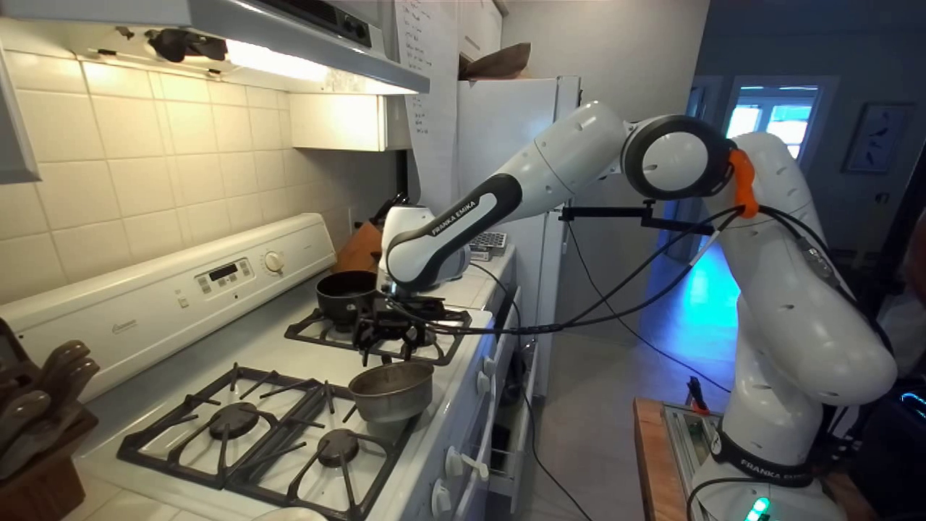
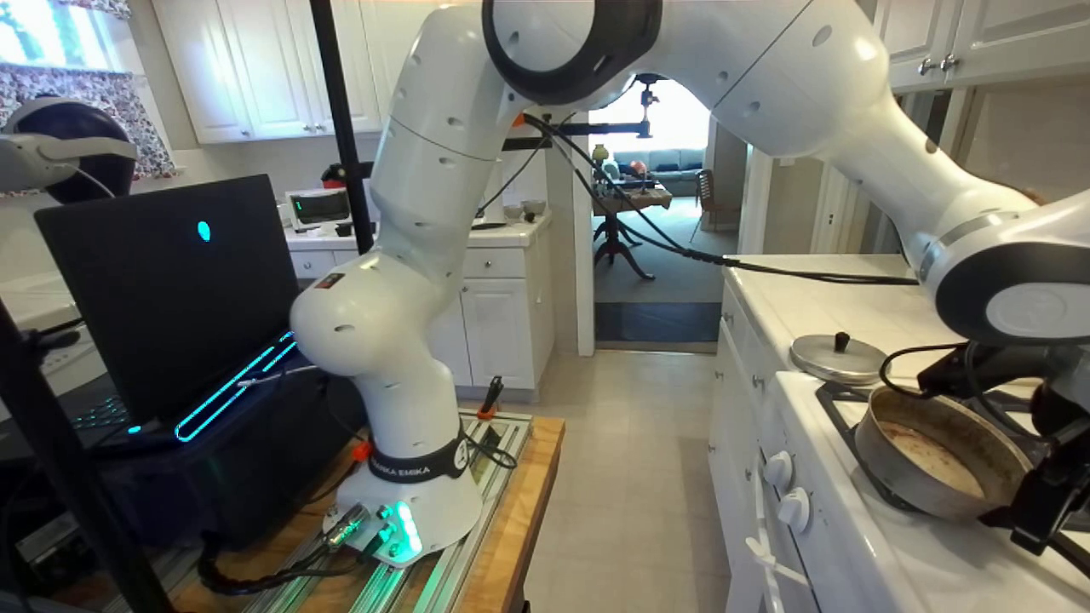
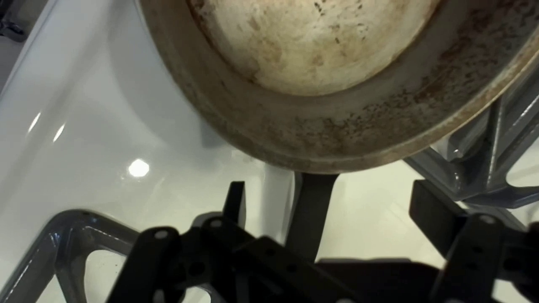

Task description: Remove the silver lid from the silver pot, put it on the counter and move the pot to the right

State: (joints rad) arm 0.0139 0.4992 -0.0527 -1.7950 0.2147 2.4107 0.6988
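While the black handle (image 3: 312,210) of the silver pot (image 3: 320,122) is seen between them, the 2 fingers of the hand (image 3: 330,202) are spread low in the wrist view, with gaps on both sides. The pot is set on the stove (image 2: 945,562), lower right in an exterior view. Higher in that frame, the silver lid (image 2: 834,362) is laid, knob up, on the surface (image 2: 817,298).
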